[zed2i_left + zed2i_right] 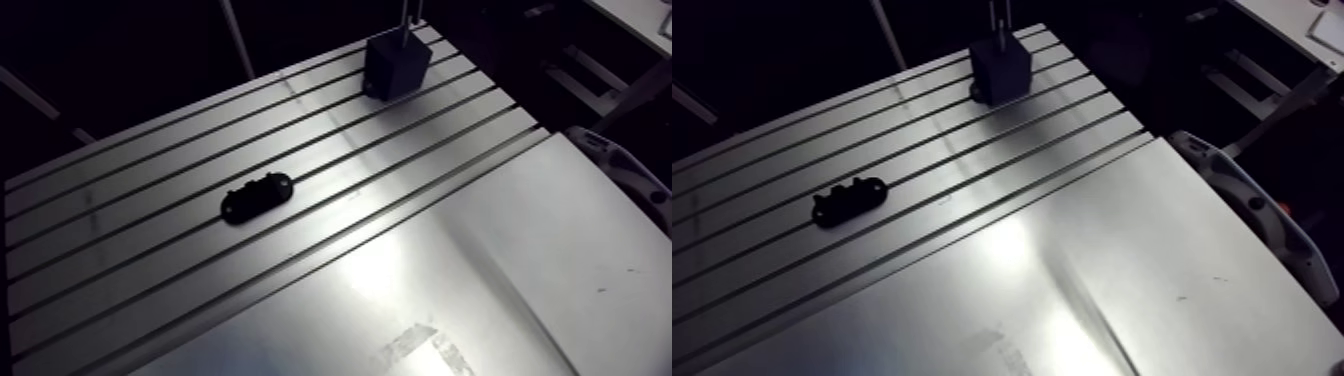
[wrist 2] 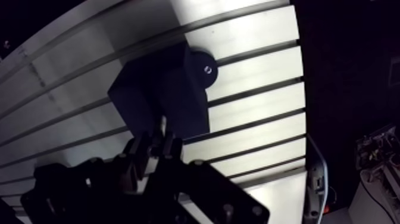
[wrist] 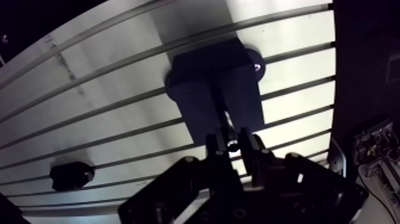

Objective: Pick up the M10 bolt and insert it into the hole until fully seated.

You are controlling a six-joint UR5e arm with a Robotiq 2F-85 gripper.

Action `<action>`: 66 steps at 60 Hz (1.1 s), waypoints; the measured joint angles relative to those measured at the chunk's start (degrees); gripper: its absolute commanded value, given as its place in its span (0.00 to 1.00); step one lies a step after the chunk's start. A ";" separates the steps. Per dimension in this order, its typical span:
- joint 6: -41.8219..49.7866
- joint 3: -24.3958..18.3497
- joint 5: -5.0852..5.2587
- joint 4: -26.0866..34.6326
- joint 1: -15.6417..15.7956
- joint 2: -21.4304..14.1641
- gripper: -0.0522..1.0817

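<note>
I see the pincer clamped on the bolt, a slim dark shank with a pale glint at its gripped end; it reaches down to the black block at the far right of the desk; a black oval plate lies left, nearer.

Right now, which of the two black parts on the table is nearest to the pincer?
The tall black block at the far edge of the table, just ahead of the pincer. The flat oval plate lies apart, mid-table.
</note>
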 measured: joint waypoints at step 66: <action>-0.51 -0.25 -0.40 0.18 -0.01 -0.61 1.00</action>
